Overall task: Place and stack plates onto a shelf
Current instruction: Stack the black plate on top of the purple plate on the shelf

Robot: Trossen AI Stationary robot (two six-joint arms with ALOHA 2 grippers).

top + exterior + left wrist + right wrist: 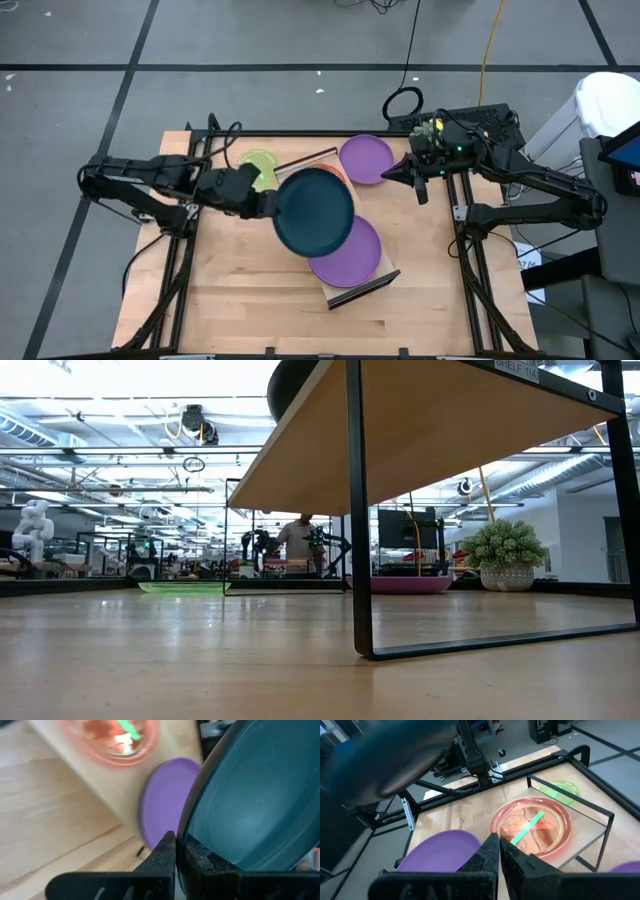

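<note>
Wooden table (pixel 240 300) under shelf (pixel 385 278) (purple plate (pixel 352 255), pink plate (pixel 532 831) aboard).

Two purple plates (pixel 366 158), one teal plate (pixel 314 211), one green plate (pixel 259 163), one pink plate (pixel 532 831).

Even, bright light falls from overhead strip lamps, which glare white across the ceiling in the low view. The light-wood worktop (pixel 250 300) shows only soft shadows. In the left wrist view, the translucent pink-red round plate (pixel 112 742) is blurred, with a bright glare spot; the large dark teal-black plate (pixel 380 760) smears out of focus in the right wrist view.
</note>
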